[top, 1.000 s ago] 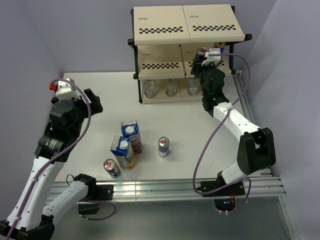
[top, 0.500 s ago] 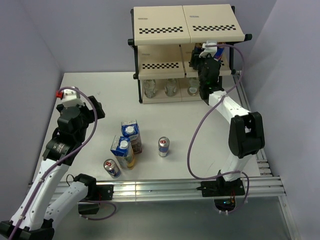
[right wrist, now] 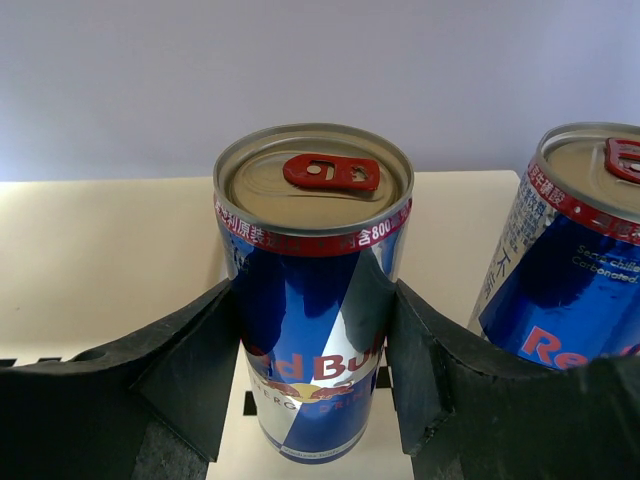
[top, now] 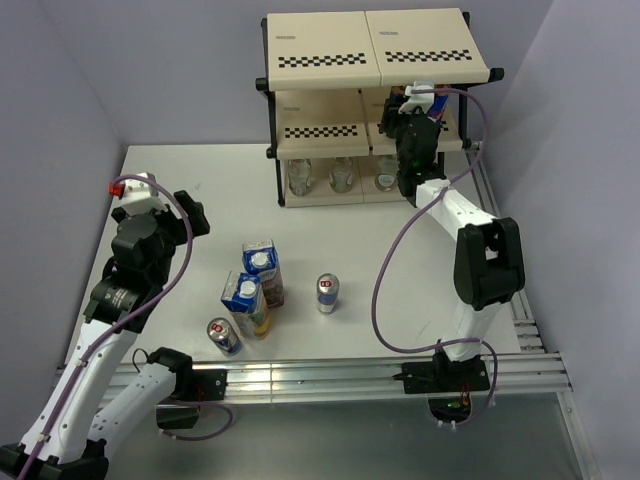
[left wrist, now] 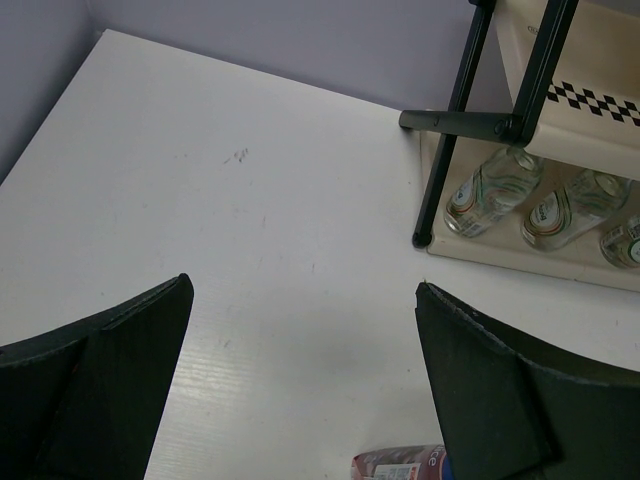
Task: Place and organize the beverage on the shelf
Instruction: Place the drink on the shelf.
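Now R gripper (right wrist: 312, 345) clamps can (right wrist: 312, 240) (prob. mid shelf (right wrist: 100, 245)).

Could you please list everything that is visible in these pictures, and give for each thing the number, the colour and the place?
shelf: one, cream boards, black frame, checkered strips; far side of the table
bottles: three visible, clear; bottom tier
held can: one, blue and silver; middle tier, right half
neighbour can: one, blue and silver; beside the held can
loose cans: two, blue and silver; upright on the table, near side
purple carton: one, white cap; table, near the middle
yellow carton: one, white cap; just in front of the purple carton
table: one, white
left gripper: open, empty; over the table's left part
right gripper: shut on the held can
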